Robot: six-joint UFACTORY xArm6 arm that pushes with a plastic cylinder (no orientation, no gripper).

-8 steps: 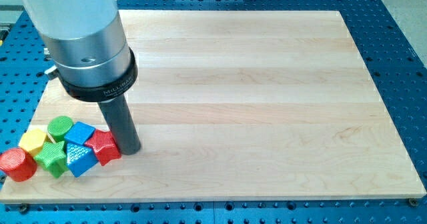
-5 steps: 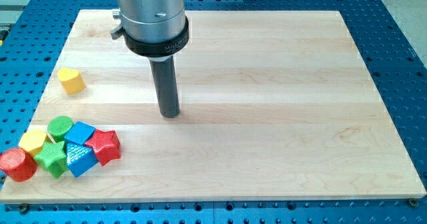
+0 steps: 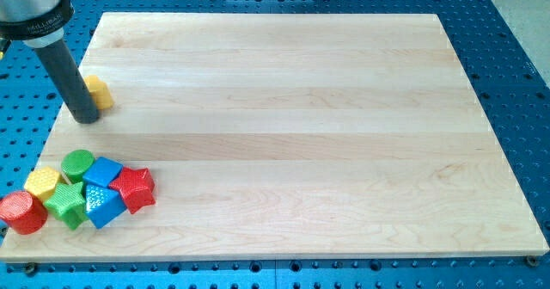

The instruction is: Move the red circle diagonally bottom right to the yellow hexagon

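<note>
At the near left corner of the desk, right on its left edge, stands the red circle. It is a short upright cylinder with a ribbed side and a flat top, probably light hard plastic. I judge it stiff, not fragile, and quick to slide on the smooth pale wood. A round wall will roll off a rod that meets it off-centre, so the push should go squarely through its middle, from its left or near side.

I have no hand to open or close. I only shove with a straight dark rod, and it holds nothing.

Just right of the red circle sits a green star, then a blue block with a sloped, stippled face, then a red block with several flat sides. A little farther back are a yellow block, which I take for the yellow hexagon, a green circle and a second blue block. All of them are packed touching or nearly so. The spot diagonally near-right of the yellow one is already taken by the green star, so crowding is the risk.

Farther along the left edge, well apart from the cluster, my tip rests on the desk. It is just in front of another yellow block, which the rod partly hides, so I cannot tell its shape.
</note>
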